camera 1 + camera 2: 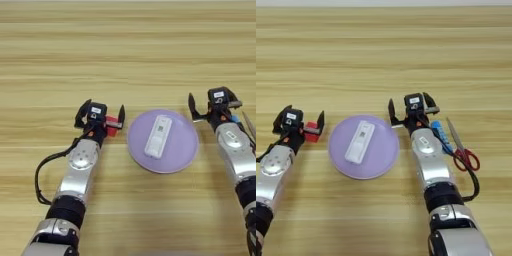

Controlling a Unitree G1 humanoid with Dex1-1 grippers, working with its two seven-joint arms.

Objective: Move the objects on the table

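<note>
Red cube (112,126) sits below spread fingers of left claw (101,116), just left of lavender plate (185,150) (white bar (158,136) on it); right claw (412,111) spread, empty, beside plate's right rim.

The table (125,45) is light brown, striped with darker horizontal grain. The plate (182,150) is plain lavender; the bar (158,136) is white with a small grey mark, perhaps a label. The cube (112,126) is red. The scissors (466,156) have red handles.
</note>
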